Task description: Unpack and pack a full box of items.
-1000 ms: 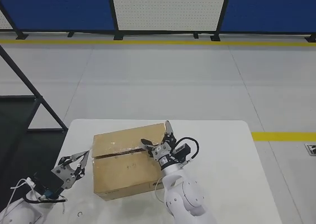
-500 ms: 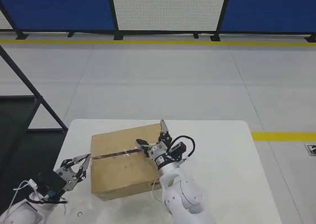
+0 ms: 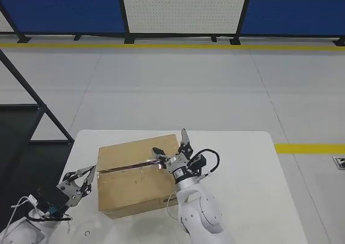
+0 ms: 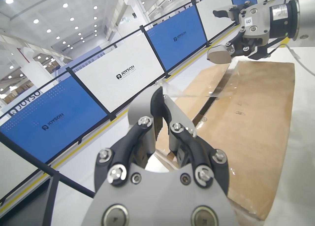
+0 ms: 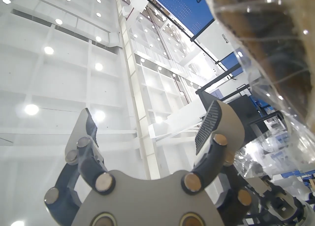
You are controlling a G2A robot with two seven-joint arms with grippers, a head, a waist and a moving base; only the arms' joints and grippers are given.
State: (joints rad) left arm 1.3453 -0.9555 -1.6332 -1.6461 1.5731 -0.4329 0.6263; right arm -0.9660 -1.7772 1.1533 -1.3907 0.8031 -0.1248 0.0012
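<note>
A brown cardboard box point(image 3: 132, 183) lies on the white table point(image 3: 245, 183), its top flaps joined by clear tape point(image 4: 187, 94) along the seam. My left gripper point(image 3: 84, 177) sits at the box's left end. In the left wrist view it point(image 4: 163, 103) is shut on a loose strip of that tape, which stretches toward the seam. My right gripper point(image 3: 171, 145) stands open over the box's right end, with both fingers free. In the right wrist view its fingers point(image 5: 151, 111) are spread wide, with crumpled tape and cardboard point(image 5: 265, 47) close beside them.
A black metal frame point(image 3: 19, 79) stands off the table's left side. The table's right half point(image 3: 251, 207) is bare white surface. Blue and white partition panels point(image 3: 178, 15) line the far floor.
The box has slid a little to the left. My right gripper shifted left over the seam and came back right. The left gripper stayed nearly in place.
</note>
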